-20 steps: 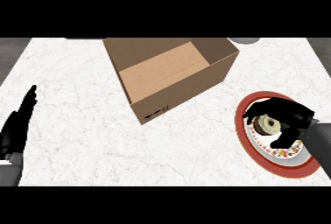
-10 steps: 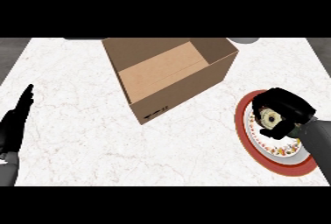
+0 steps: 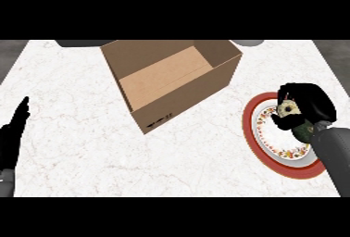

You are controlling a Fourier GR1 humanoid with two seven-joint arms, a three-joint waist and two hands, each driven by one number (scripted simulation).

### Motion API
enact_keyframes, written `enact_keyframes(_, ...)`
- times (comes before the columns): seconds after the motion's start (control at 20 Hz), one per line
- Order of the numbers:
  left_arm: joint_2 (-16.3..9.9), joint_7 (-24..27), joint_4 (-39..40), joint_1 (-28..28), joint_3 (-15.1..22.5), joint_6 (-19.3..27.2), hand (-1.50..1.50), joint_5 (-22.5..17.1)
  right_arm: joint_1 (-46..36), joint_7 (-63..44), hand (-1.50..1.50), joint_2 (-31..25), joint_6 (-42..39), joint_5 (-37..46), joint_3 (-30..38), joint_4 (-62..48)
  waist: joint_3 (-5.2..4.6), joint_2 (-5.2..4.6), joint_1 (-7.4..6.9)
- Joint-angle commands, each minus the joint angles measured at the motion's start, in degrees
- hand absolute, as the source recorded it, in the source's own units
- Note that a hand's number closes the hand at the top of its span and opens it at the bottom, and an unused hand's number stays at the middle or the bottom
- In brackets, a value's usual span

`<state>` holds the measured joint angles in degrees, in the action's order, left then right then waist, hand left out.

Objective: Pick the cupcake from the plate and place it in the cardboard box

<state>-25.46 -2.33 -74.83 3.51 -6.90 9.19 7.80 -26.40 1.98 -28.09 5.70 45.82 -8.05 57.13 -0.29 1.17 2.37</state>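
Observation:
The cupcake (image 3: 287, 109), pale and round, shows between the curled fingers of my right hand (image 3: 311, 104), over the far part of the red-rimmed plate (image 3: 273, 148) at the right. I cannot tell whether it touches the plate. The open cardboard box (image 3: 171, 74) stands at the top centre, its opening facing up, left of the hand. My left hand (image 3: 14, 134) rests at the left edge with straight fingers pointing up, holding nothing.
White marble counter (image 3: 103, 152) spreads between the box and both hands. Two grey rounded objects (image 3: 78, 43) (image 3: 249, 42) peek in at the top edge behind the box. The counter's dark edge shows at far left and right.
My right hand with the cupcake has shifted away from me, toward the plate's far rim, and curled tighter round the cupcake. The left hand has barely moved.

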Motion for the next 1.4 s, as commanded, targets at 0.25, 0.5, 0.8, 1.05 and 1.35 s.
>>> enact_keyframes(0.25,0.3,-1.8,-3.0,-0.2,0.2,-0.4,0.0,0.2,1.8,-20.5,1.5,1.5,-1.6,5.7,-2.3,32.3,0.2,-0.31,-0.81)
enact_keyframes(0.5,1.7,0.4,0.2,2.2,0.8,-0.1,0.0,1.8,-6.3,-27.9,1.5,6.9,-10.3,6.7,-4.9,37.7,0.23,-1.04,-2.23)
enact_keyframes(0.8,1.7,-0.4,2.7,5.1,0.6,-1.4,0.0,2.0,-19.5,-34.7,1.5,17.5,-11.8,4.0,-2.6,30.5,0.23,-1.31,-2.96)
enact_keyframes(1.05,3.9,-0.1,-0.4,2.5,1.9,0.0,0.0,3.8,-27.3,-30.9,1.5,20.7,-5.8,3.8,2.7,15.6,0.28,-1.37,-3.48)
enact_keyframes(1.35,2.2,-1.7,-4.4,2.2,0.8,-1.8,0.0,2.8,-40.1,-30.9,1.5,25.7,0.0,1.9,8.4,-2.5,0.27,-1.67,-4.74)
